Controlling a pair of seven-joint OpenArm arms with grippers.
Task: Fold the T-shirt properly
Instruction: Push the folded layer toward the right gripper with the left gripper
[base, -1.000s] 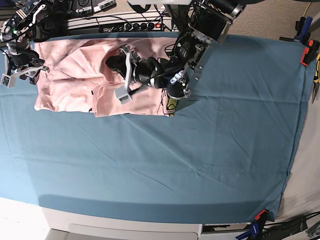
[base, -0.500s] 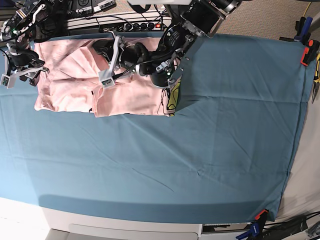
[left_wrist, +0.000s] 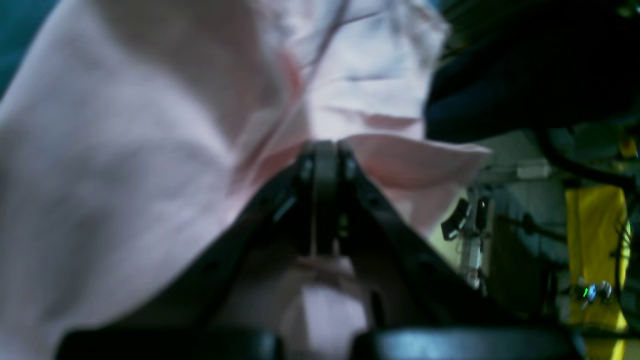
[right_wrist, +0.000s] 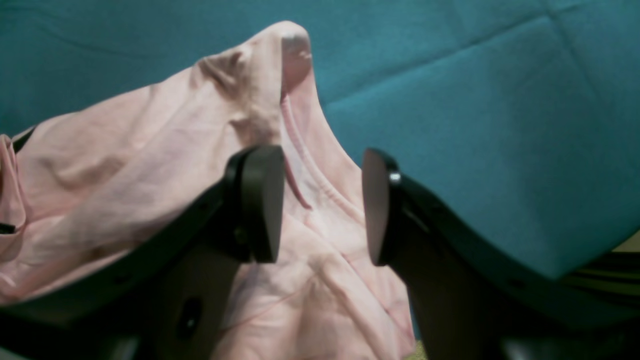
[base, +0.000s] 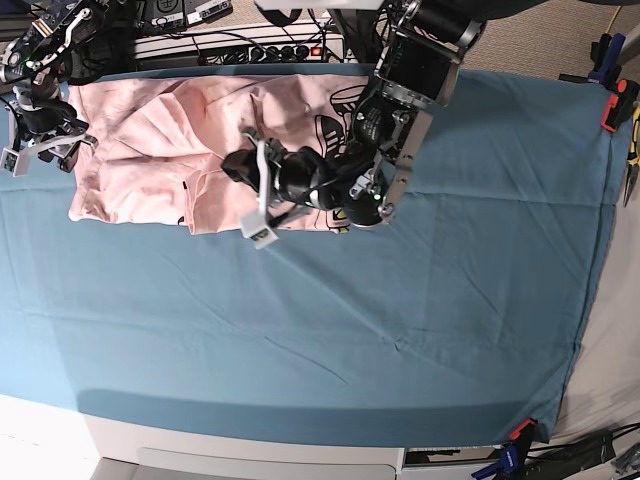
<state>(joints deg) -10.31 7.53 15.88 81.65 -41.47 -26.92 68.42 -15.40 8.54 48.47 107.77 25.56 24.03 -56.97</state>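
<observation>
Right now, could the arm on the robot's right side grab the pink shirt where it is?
Probably yes: the right end effector is open directly over the T-shirt's edge, pink fabric lies between its fingers, and nothing blocks it.

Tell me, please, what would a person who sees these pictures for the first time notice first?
First, the pale pink T-shirt, lying crumpled at the far left end of the teal table cloth. Next, the left gripper, whose jaws are shut on a fold of pink fabric above the shirt's middle. The right gripper hovers with open jaws over the shirt's left edge, holding nothing.
</observation>
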